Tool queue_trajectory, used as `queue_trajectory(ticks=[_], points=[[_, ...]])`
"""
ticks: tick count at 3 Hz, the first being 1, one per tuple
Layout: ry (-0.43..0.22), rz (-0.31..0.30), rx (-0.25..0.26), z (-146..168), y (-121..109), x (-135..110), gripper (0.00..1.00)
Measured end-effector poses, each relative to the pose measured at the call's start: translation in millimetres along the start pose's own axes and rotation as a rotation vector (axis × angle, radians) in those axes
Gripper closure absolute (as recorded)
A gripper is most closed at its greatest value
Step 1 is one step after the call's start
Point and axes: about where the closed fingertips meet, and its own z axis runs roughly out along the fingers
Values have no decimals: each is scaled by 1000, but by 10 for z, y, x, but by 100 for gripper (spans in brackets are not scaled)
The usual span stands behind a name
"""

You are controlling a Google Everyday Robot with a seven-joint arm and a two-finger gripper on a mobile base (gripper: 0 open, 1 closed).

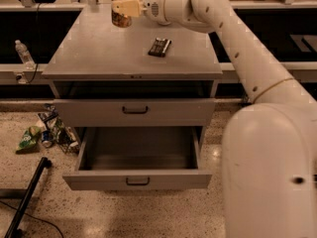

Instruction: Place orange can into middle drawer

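The orange can [121, 18] is left of centre over the grey cabinet top [99, 53], up at the top edge of the camera view, so its upper part is cut off. My gripper [125, 7] reaches in from the right and is shut on the can, with a cream finger [130, 7] across its body. The can hangs above the top. The middle drawer [136, 180] is pulled open below, its grey inside [141, 150] bare. The drawer front above it [133, 111] is closed.
A flat dark bar [160, 47] lies on the cabinet top right of the can. My white arm [257, 133] fills the right side. A plastic bottle [23, 54] stands at far left. Litter [44, 133] and a black pole [27, 197] lie on the floor at left.
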Motion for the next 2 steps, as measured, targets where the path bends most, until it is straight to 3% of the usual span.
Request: queue_trajectory(ticks=[1, 2], points=[[-56, 72, -18, -333, 254, 163, 100], [-44, 118, -21, -472, 535, 563, 100]])
